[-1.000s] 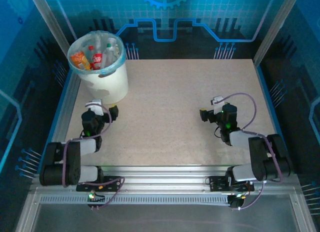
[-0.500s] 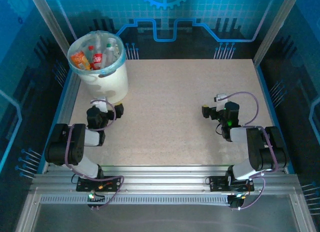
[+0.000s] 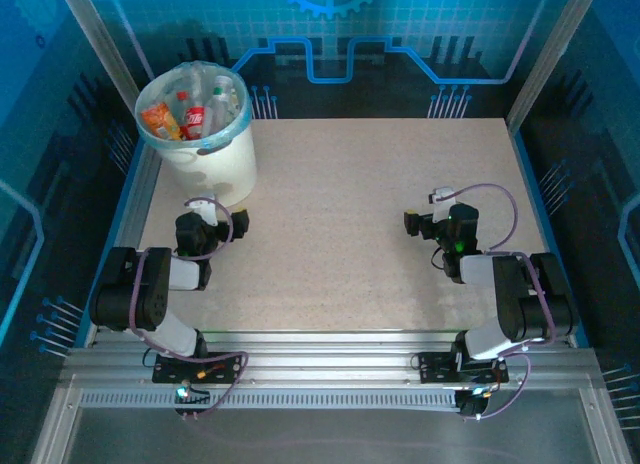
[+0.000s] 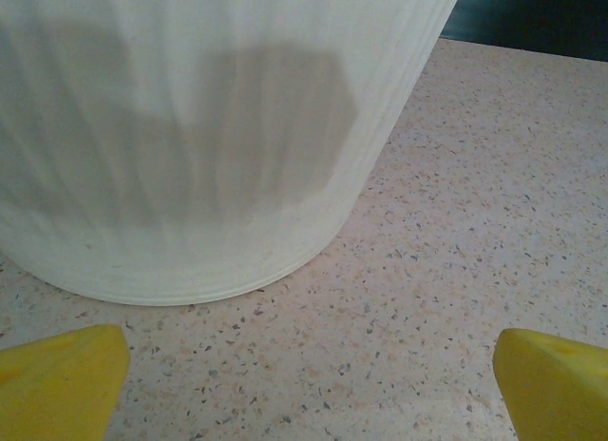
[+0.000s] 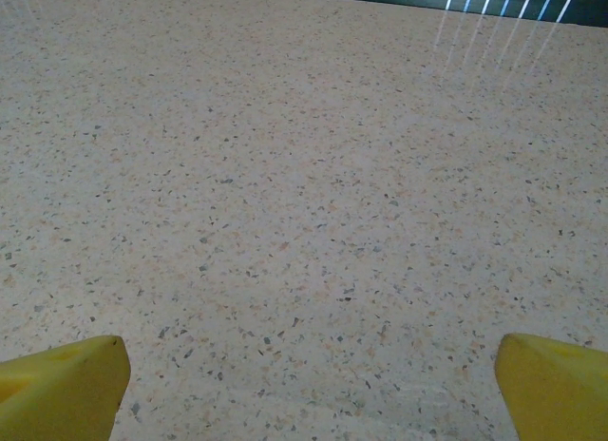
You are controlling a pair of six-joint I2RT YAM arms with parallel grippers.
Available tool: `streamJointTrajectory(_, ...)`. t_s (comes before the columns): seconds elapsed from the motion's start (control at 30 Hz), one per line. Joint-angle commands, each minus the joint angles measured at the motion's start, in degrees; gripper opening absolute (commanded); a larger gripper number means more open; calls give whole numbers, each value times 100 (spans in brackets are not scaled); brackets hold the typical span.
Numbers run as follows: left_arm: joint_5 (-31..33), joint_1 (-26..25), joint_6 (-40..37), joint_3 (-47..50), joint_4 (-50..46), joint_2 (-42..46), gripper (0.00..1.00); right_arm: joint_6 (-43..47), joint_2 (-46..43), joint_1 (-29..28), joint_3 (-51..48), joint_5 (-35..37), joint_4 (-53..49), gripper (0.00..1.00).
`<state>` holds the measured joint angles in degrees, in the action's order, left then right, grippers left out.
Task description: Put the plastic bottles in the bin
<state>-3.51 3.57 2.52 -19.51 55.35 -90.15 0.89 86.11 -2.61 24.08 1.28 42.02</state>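
The bin (image 3: pixel 215 169), a large white bucket with a pale blue-green bag over its rim, stands at the table's far left corner. Several plastic bottles (image 3: pixel 195 112) lie inside it, clear ones with red and white labels, and an orange snack bag. My left gripper (image 3: pixel 216 218) hovers low over the table just in front of the bin's base, open and empty. In the left wrist view the bin's ribbed wall (image 4: pixel 190 127) looms close ahead of the left gripper (image 4: pixel 313 384), whose yellow fingertips (image 4: pixel 62 374) stand wide apart. My right gripper (image 3: pixel 418 220) rests open over bare table at the right, and the right gripper (image 5: pixel 313 384) holds nothing.
The speckled beige tabletop (image 3: pixel 350 214) is framed by blue walls and aluminium posts (image 3: pixel 105 54). Both arms are folded back near the table's front edge, with a metal rail (image 3: pixel 320 369) in front of their bases.
Over the last second both arms moved only a little. The left gripper shifted slightly right, closer to the bin's foot. Almost nothing has moved in the last half second.
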Motion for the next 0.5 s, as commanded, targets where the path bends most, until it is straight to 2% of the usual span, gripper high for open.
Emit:
streamJointTrajectory(0.0,-173,-81,-217,-187,-120,115,99,-37,20,-39,70,93,122,100)
streamJointTrajectory(0.37,-62,-115,-244,-228,-192,120,99,-27,25,-53,70,110,122,100)
streamJointTrajectory(0.47,202,-172,-226,-231,-213,120,99,-30,21,-64,62,127,131,100)
